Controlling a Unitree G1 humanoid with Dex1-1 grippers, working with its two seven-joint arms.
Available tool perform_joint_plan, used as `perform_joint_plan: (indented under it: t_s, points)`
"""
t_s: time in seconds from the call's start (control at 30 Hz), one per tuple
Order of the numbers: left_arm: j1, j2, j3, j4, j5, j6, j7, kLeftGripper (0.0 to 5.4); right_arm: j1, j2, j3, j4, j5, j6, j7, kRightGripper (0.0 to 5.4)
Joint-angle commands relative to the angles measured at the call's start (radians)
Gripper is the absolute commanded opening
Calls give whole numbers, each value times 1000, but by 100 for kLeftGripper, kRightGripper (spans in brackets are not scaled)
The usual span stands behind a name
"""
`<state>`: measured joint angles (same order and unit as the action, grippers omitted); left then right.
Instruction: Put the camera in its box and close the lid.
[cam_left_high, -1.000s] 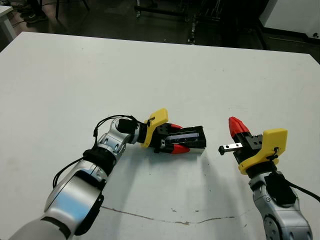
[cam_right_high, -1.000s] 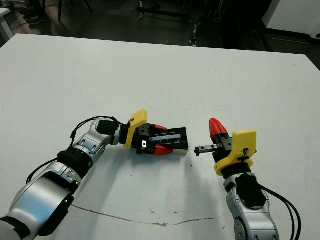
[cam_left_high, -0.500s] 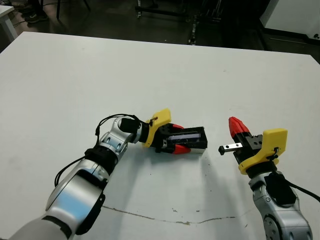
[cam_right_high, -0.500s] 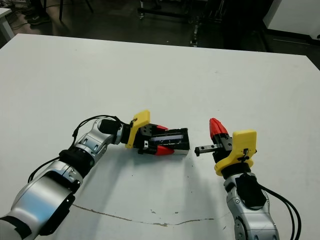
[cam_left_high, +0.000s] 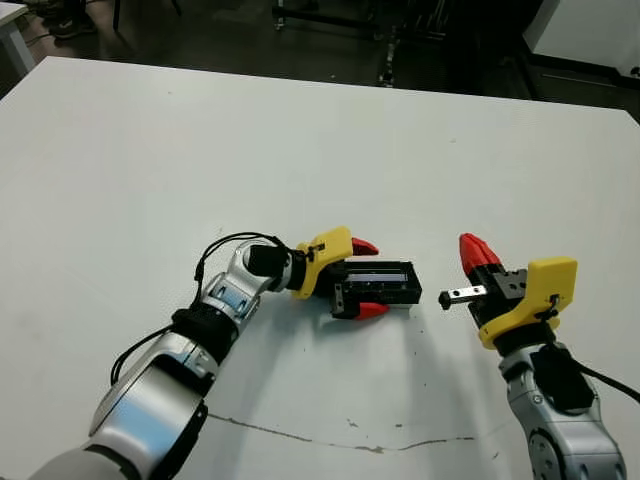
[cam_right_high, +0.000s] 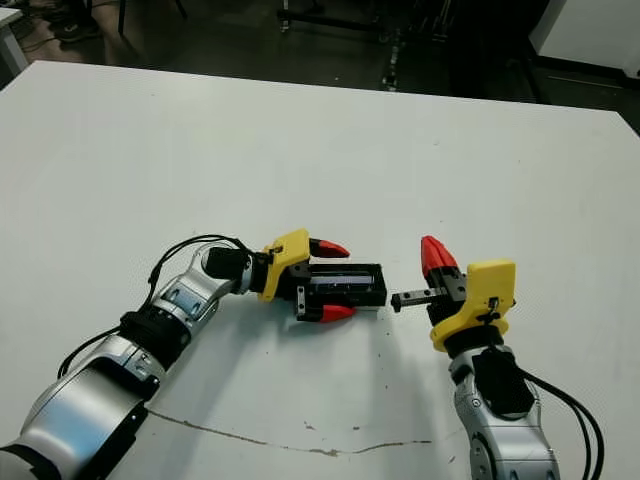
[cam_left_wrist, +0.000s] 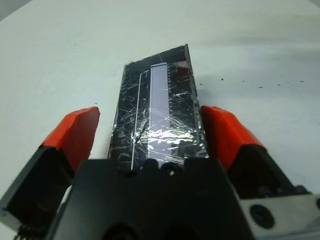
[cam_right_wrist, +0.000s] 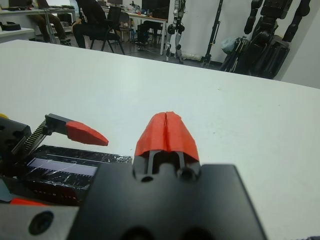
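The black lid (cam_left_high: 388, 285), with a glossy bluish strip along its middle (cam_left_wrist: 159, 95), lies flat on the table. A thin pale edge of the box (cam_left_high: 398, 305) shows under its near side. My left gripper (cam_left_high: 368, 278) is open, one red fingertip (cam_left_high: 364, 246) on each side of the lid with a small gap. The camera is hidden. To the right of the lid my right gripper (cam_left_high: 474, 250) hovers shut, its red tips pressed together (cam_right_wrist: 166, 127) and holding nothing.
A thin dark crack (cam_left_high: 350, 445) runs across the white table (cam_left_high: 150, 150) near its front edge. Beyond the far edge are dark floor and stand legs (cam_left_high: 385, 50). A person (cam_right_wrist: 95, 17) sits on a chair far behind the table.
My left gripper's fingers have spread wider apart around the lid. The lid and the left hand sit slightly further right and squarer to the table. The right gripper has not moved.
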<state>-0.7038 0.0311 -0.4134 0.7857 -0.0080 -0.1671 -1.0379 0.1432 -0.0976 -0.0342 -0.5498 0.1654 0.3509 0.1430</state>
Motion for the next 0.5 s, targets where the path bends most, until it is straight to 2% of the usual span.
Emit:
perform_joint_plan:
  t_s: [0.03,0.3,0.5]
  points:
    - [65,-145,-132,53,80,24,-26,539,5,-8,-9,-10,8,23,-6,0]
    - [35,-130,-112,82,50,21,-107,539,4,-7,-7,-3,7,11,-2,0]
    - [-12,-50,-85,77,40,12,-190,539,4,-12,-1,-5,-6,9,-4,0]
